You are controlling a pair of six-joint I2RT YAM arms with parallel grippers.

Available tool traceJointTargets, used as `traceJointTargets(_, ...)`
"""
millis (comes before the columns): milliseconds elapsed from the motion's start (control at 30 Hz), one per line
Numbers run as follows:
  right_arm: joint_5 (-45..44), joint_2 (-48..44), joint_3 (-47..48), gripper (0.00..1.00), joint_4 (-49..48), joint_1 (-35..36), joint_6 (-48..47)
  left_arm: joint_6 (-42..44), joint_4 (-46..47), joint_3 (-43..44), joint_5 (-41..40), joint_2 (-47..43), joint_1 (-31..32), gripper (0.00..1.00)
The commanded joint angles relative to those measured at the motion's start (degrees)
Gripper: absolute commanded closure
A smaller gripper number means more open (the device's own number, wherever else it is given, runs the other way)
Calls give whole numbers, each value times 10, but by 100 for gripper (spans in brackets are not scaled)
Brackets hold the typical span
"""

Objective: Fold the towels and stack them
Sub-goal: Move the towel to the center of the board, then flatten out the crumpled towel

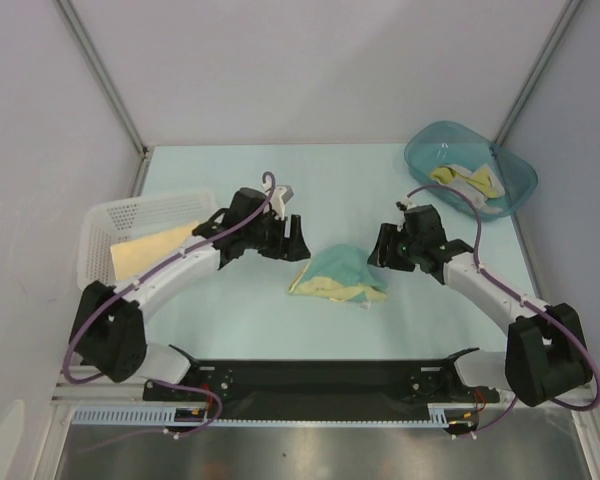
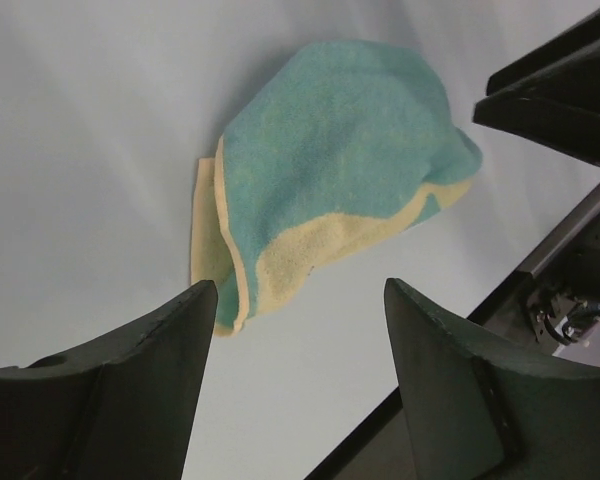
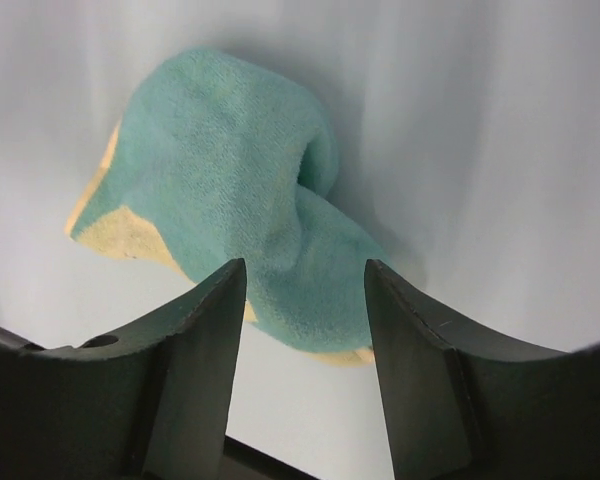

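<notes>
A crumpled teal and pale yellow towel (image 1: 337,273) lies in the middle of the surface (image 1: 230,180). The left gripper (image 1: 296,240) and right gripper (image 1: 381,248) hover on either side of it, jaws apart and empty. More towels (image 1: 467,182) lie in a tub (image 1: 430,150) at the far right. A beige towel (image 1: 152,250) lies in the basket (image 1: 110,215) on the left.

tub towels (image 1: 467,181): pattern too small | teal towel (image 3: 240,190): near edge clear of right tool (image 3: 305,278)

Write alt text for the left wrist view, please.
A crumpled teal towel with pale yellow edging lies on the pale table beyond the left gripper, whose two dark fingers stand open and empty at the bottom edge.
</notes>
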State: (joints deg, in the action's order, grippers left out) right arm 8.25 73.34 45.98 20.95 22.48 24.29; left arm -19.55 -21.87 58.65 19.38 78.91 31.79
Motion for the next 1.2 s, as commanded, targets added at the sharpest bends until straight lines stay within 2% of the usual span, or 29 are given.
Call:
traceJointTargets(0,108,6,-19,44,-94,-15,-8,-62,71,-25,-13,48,7,27)
traceJointTargets(100,131,36,-13,44,-126,-14,-7,-66,92,-35,-14,79,28,28)
traceJointTargets(300,107,86,6,47,-145,-12,-14,-43,69,-25,-67,155,65,27)
traceJointTargets(333,99,90,10,49,-143,-11,-16,-41,70,-25,-69,163,67,27)
traceJointTargets(367,82,94,17,60,-144,-12,-19,-37,73,-24,-82,172,69,28)
traceJointTargets(400,76,95,20,66,-147,-12,-22,-34,76,-22,-84,178,72,30)
traceJointTargets(433,69,95,24,71,-151,-13,-24,-32,78,-21,-83,183,73,42)
traceJointTargets(467,66,95,40,81,-146,-13,-28,-30,72,-8,-80,190,73,53)
traceJointTargets(500,63,98,58,87,-138,-14,-36,-27,67,0,-77,192,73,74)
traceJointTargets(567,46,97,119,100,-91,-18,-49,-16,38,42,-72,191,72,91)
traceJointTargets(600,36,89,141,100,-73,-19,-54,-14,22,62,-77,182,72,100)
traceJointTargets(767,-53,33,263,100,43,-10,-90,-19,-57,166,-101,100,73,100)
traceJointTargets(867,-77,-11,290,100,78,3,-109,-26,-75,173,-105,50,75,100)
traceJointTargets(933,-80,-42,269,98,89,13,-115,-36,-67,157,-81,24,76,100)
traceJointTargets(1000,-83,-56,237,96,104,20,-105,-42,-49,105,-72,11,79,100)
traceJointTargets(1167,-70,-90,67,92,88,52,-48,-63,12,-46,-58,-1,84,99)
